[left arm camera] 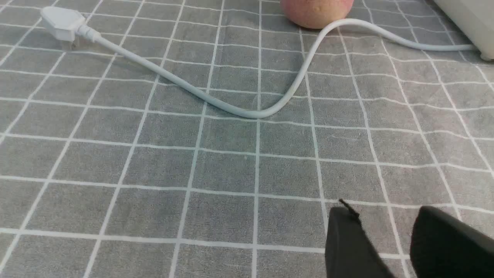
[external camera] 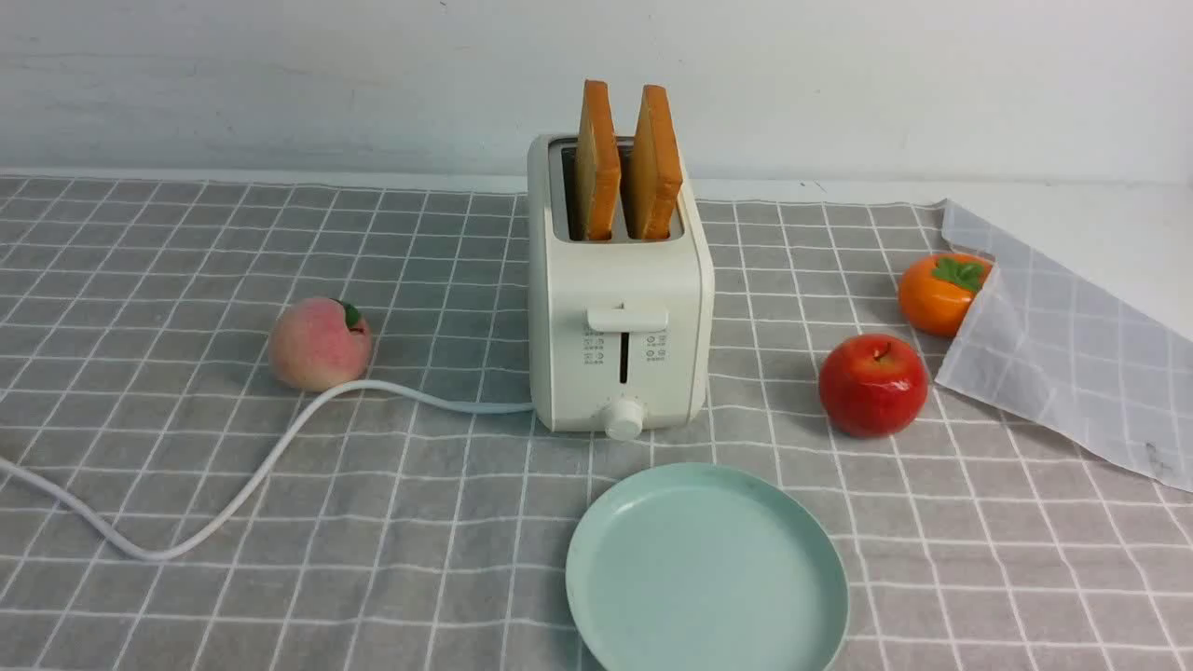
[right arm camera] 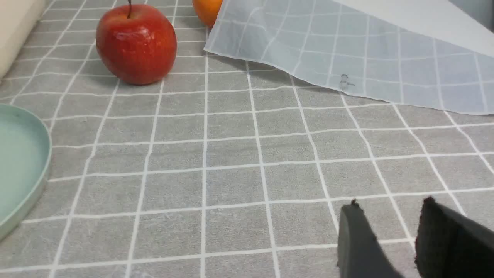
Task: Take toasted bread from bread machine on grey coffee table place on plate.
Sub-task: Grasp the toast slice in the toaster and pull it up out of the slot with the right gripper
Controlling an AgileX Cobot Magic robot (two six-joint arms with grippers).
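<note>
The grey coffee table [external camera: 186, 578] (white wall [external camera: 280, 75] behind); left gripper [left arm camera: 386, 216], right gripper [right arm camera: 389, 210] both parted

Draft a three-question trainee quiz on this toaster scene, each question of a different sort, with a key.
1. True or false: both square golden toast slices stand in the slots of the cream-white rounded toaster.
2. Which fruit lies on the grey white-gridded cloth at the toaster's left, by the robot's own sides?
A) shiny red apple
B) pink peach
C) orange persimmon
3. Short answer: what lies on the round pale mint-green plate?
Key: 1 true; 2 B; 3 nothing, it is bare.
</note>
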